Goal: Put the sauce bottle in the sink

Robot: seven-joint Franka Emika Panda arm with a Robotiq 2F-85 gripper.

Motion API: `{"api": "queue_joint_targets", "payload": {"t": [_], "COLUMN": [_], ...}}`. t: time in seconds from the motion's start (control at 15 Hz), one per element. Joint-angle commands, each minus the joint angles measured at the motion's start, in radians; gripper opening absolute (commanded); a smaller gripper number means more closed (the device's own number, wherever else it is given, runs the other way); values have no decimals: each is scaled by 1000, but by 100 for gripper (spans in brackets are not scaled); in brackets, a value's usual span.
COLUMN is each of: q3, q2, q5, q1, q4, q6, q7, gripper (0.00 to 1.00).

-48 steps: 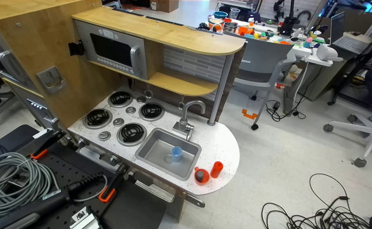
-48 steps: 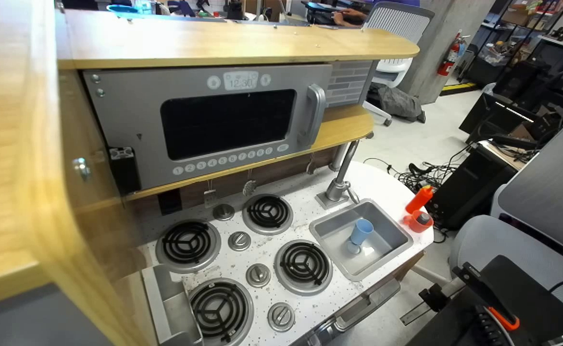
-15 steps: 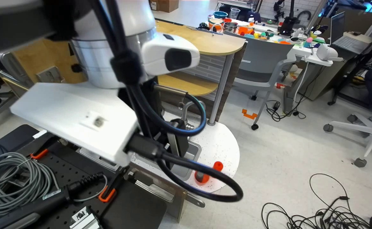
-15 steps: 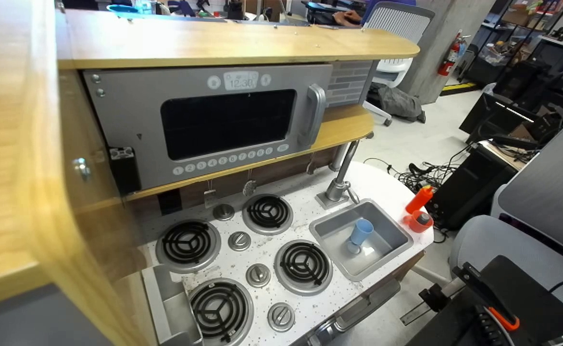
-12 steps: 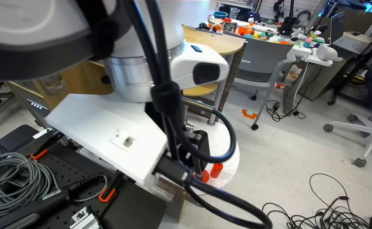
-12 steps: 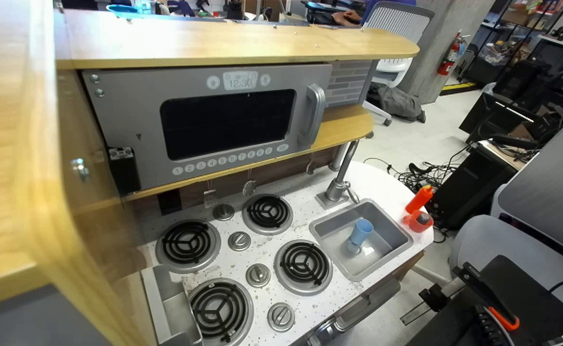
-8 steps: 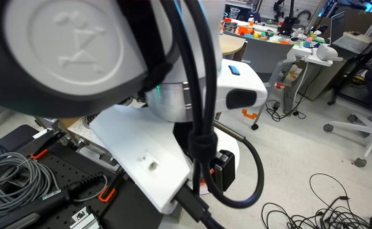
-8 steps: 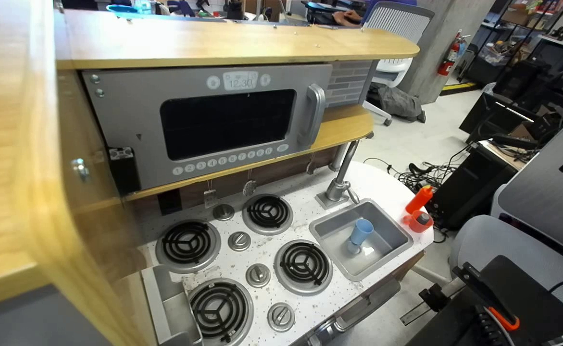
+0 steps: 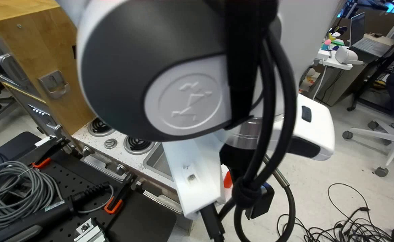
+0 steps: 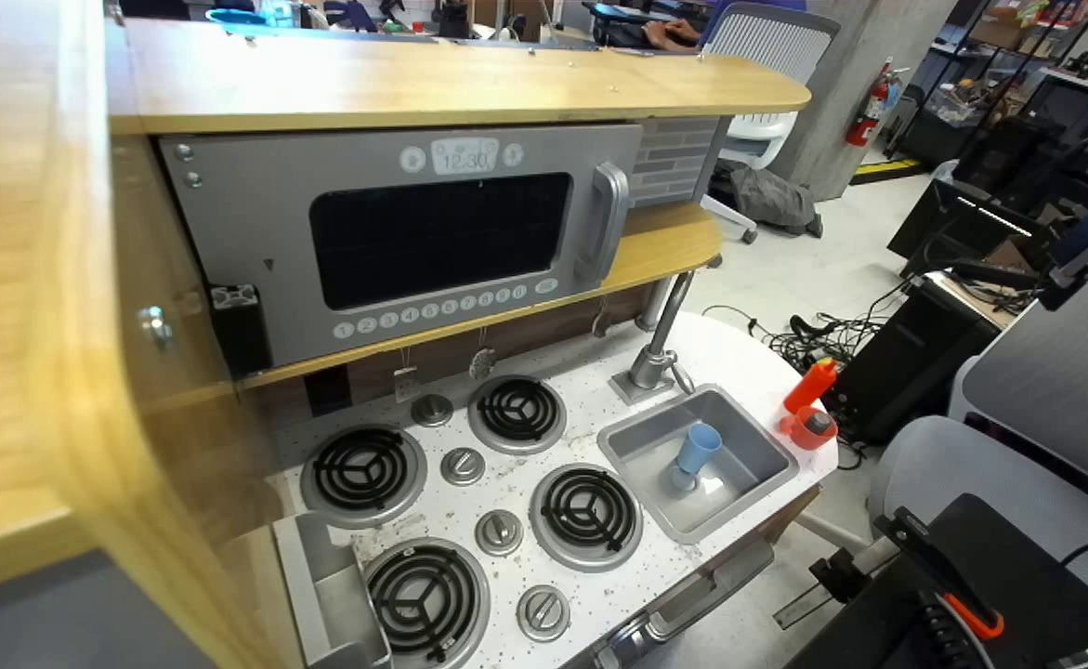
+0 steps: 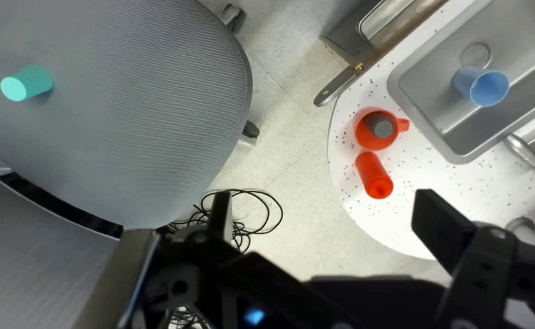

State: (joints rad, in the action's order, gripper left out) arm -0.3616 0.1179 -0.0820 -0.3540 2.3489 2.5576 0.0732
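The gripper (image 11: 325, 211) stands with jaws wide apart, dark fingers (image 11: 441, 228) on either side of the gap, while in an exterior view the white-and-grey arm (image 9: 183, 84) looms above the jaws.

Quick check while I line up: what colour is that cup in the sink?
Light blue; the cup shows best in the wrist view.

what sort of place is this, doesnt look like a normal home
Probably a robotics lab or similar workspace: there is a robot arm at a play kitchen, with a fire extinguisher in the background.
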Motion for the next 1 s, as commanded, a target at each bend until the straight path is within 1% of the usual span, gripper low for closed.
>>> {"api": "queue_joint_targets", "payload": {"t": [0.0, 0.27, 0.53, 0.67, 0.93], "q3": [1, 3, 8, 9, 30], "q2": [116, 259, 391, 451, 530], "q5": [109, 201, 251, 272, 326], "q1": [-3, 9, 33, 44, 48], "q4": [-93, -163, -243, -292, -378], "q6": [9, 64, 97, 102, 94], "q7": [116, 281, 399, 446, 485], "gripper": [100, 100, 100, 100, 100]}}
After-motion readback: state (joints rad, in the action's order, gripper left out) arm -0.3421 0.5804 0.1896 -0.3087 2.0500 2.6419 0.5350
